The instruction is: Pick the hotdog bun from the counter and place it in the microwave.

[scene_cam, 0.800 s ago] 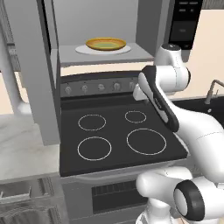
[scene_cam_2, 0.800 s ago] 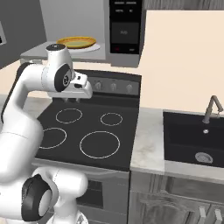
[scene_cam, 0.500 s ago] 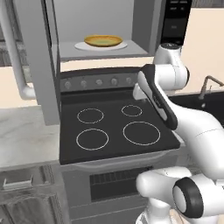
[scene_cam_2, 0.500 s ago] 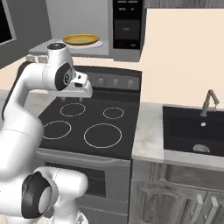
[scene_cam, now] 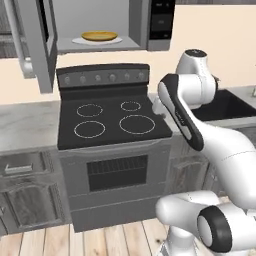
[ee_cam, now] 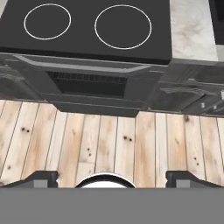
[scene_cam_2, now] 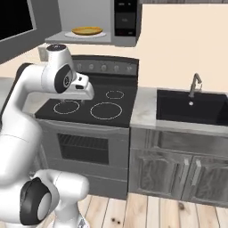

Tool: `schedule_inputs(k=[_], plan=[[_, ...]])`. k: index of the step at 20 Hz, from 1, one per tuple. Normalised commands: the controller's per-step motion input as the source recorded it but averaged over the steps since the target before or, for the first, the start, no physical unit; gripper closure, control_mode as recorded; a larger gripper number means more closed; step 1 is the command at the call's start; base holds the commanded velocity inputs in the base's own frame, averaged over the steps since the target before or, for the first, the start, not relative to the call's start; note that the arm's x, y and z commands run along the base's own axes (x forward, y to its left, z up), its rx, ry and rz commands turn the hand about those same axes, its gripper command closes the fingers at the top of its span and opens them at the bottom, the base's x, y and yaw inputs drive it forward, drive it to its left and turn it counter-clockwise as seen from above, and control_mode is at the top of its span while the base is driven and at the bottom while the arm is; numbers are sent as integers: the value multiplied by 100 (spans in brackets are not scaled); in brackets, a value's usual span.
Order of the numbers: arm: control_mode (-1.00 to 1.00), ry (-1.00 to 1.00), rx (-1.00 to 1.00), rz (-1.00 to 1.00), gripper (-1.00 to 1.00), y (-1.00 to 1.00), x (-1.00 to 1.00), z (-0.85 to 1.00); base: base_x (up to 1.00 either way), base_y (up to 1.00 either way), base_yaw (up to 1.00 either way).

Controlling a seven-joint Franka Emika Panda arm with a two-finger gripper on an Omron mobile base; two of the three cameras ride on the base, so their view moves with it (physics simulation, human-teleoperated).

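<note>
No hotdog bun shows in any view. The microwave [scene_cam: 150,25] hangs above the stove with its door [scene_cam: 36,45] swung open to the left. Inside it a flat yellow-orange dish [scene_cam: 99,36] rests on the white round tray [scene_cam: 80,41]. The same microwave [scene_cam_2: 125,20] sits at the top of the right base view. My gripper [scene_cam_2: 87,94] hovers over the floor in front of the stove and is open, with nothing between its fingers [ee_cam: 41,177]. Bare counter [scene_cam: 27,125] lies left of the stove, and a narrow strip of counter [scene_cam_2: 144,109] lies on its right.
The black stovetop [scene_cam: 112,120] with white rings has the oven door [ee_cam: 87,83] below it. A black sink [scene_cam_2: 191,107] with a faucet [scene_cam_2: 194,82] is on the right. Dark cabinet fronts [scene_cam_2: 178,169] stand over a wooden floor [ee_cam: 109,140].
Both base views have pulled back from the stove, so cabinets and floor now show; the camera moved, not the things. The arm keeps its pose and the gripper stays open.
</note>
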Motion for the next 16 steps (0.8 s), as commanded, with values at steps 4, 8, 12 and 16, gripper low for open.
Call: schedule_inputs(k=[4,8,12,16], plan=[[100,0,0,0,-100,0,0,0,-9,-3,-8],[100,0,0,0,-100,0,0,0,1,-22,-9],[100,0,0,0,-100,0,0,0,6,-79,0],[100,0,0,0,-100,0,0,0,16,-94,-1]])
